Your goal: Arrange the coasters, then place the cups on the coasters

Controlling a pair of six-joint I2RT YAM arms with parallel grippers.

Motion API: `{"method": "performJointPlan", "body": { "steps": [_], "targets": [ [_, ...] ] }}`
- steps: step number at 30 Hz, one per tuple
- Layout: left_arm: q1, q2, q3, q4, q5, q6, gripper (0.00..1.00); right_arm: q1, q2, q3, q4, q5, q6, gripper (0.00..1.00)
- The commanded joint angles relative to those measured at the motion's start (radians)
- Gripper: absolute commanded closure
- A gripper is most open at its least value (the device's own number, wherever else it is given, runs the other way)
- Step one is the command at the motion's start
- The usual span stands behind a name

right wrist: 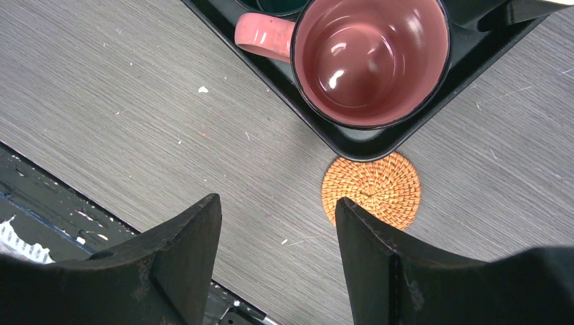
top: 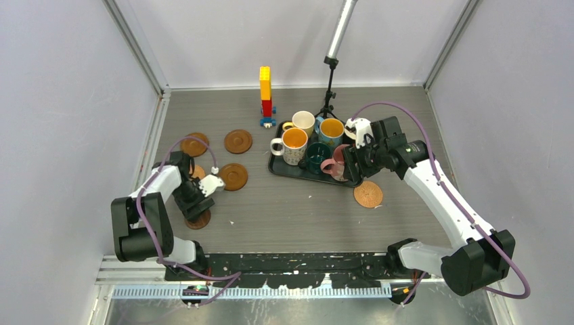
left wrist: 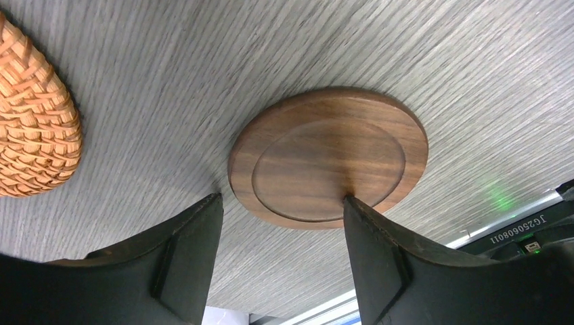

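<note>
A dark brown coaster (top: 198,219) (left wrist: 328,154) lies flat on the table just beyond my left gripper (top: 197,208) (left wrist: 281,200), which is open and empty, with its right fingertip over the disc's near rim. A woven coaster (left wrist: 34,122) lies behind it. Three glossy brown coasters (top: 238,141) sit further back. Another woven coaster (top: 368,194) (right wrist: 379,186) lies by the tray corner. My right gripper (top: 352,172) (right wrist: 277,200) hangs open above the table, near the pink cup (top: 334,164) (right wrist: 372,57). The patterned cup (top: 294,143), the yellow cup (top: 302,122), the blue cup (top: 331,130) and the teal cup (top: 317,156) stand on the tray.
The black tray (top: 304,175) (right wrist: 365,145) holds the cups at centre right. A yellow, red and blue brick tower (top: 265,95) and a lamp stand (top: 329,81) are at the back. Grey walls close in both sides.
</note>
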Motion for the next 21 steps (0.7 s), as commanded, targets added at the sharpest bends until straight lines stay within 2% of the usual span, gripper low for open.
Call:
{"method": "performJointPlan", "body": {
  "steps": [1,21],
  "targets": [
    [0.04,0.043,-0.015,0.104,-0.103,0.058,0.33,-0.003,-0.013,0.03,0.016,0.001,-0.009,0.33],
    [0.084,0.099,-0.006,0.217,-0.207,0.116,0.33,-0.003,-0.015,0.027,0.017,0.008,-0.009,0.33]
  ]
}}
